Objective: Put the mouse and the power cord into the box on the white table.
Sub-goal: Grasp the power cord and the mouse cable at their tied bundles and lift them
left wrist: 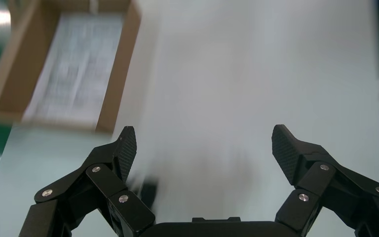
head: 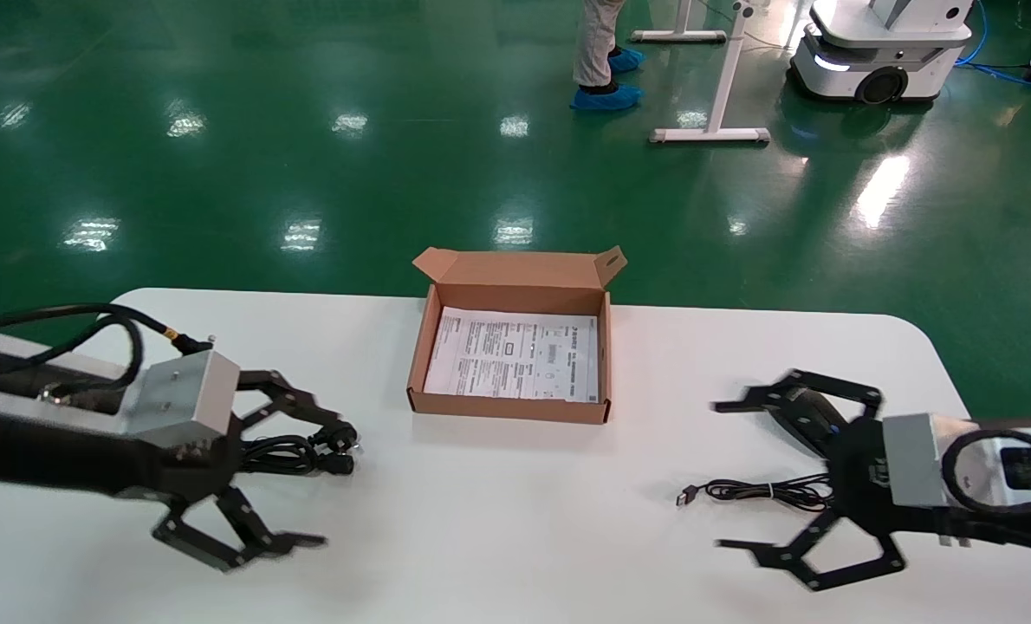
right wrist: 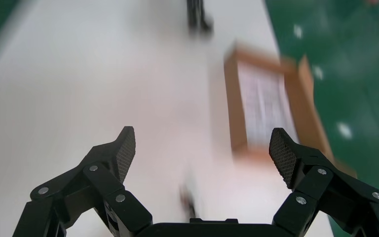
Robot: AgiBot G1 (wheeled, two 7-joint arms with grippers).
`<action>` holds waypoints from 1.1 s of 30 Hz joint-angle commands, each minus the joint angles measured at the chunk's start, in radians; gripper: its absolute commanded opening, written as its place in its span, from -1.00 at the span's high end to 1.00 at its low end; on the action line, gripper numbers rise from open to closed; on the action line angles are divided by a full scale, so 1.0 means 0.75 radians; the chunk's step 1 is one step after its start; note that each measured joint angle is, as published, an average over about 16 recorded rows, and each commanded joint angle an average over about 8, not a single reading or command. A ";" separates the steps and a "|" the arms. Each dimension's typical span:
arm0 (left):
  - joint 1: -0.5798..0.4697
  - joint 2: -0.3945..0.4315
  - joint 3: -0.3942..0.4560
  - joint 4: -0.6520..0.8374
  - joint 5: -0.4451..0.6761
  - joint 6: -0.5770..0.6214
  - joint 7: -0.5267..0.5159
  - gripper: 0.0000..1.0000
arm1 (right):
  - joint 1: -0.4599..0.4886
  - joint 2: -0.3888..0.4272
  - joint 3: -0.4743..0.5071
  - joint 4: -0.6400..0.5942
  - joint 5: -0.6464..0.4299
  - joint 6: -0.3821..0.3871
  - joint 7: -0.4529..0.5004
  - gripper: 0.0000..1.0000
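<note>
Mouse point(head: 808, 414) sits w/ its thin cable on desk point(head: 498, 511) well below right gripper point(head: 723, 475) jaws, spread wide, not touching. Power cord point(head: 295, 451) lies well below left gripper point(head: 329, 481) jaws, also spread. Box point(head: 510, 357) open, beyond both grippers, only a printed sheet inside.

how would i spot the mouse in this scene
On the white table, look right of the cardboard box, under the open right gripper. The mouse is the black oval body there, trailing a thin cable, unlike the thick power cord far left.
</note>
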 commanded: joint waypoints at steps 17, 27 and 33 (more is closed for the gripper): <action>-0.308 0.370 0.398 0.908 0.363 -0.049 0.565 -1.00 | 0.279 -0.253 -0.209 -0.679 -0.435 0.131 -0.561 -1.00; -0.318 0.495 0.408 1.194 0.376 -0.126 0.766 -1.00 | 0.378 -0.354 -0.261 -0.908 -0.528 0.174 -0.697 -1.00; -0.306 0.544 0.405 1.284 0.373 -0.165 0.828 -1.00 | 0.413 -0.378 -0.282 -1.011 -0.562 0.187 -0.747 -1.00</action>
